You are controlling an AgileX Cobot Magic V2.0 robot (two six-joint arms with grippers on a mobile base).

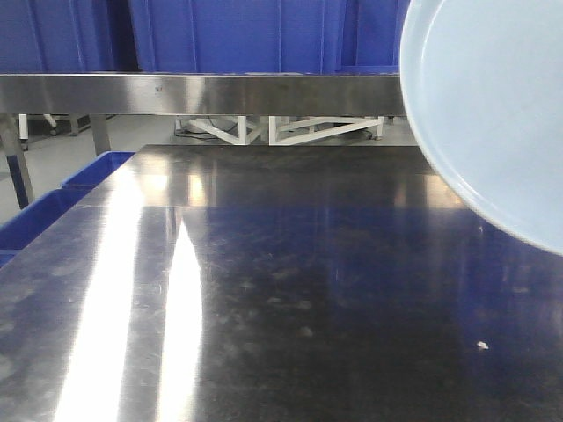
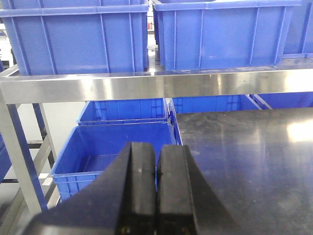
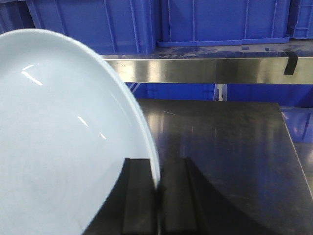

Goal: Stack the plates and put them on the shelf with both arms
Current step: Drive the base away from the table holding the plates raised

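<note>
One pale blue-white plate is held up on edge in my right gripper, whose jaws are shut on its rim. The same plate fills the upper right of the front view, lifted above the dark steel tabletop. No second plate shows in any view. My left gripper is shut and empty, over the table's left edge, facing the shelf rail. The shelf rail also crosses the front view and the right wrist view. Neither gripper shows in the front view.
Blue crates stand on the shelf tier above the rail. Open blue crates sit low beside the table's left edge, also in the front view. A strip of black tape hangs on the rail at the right.
</note>
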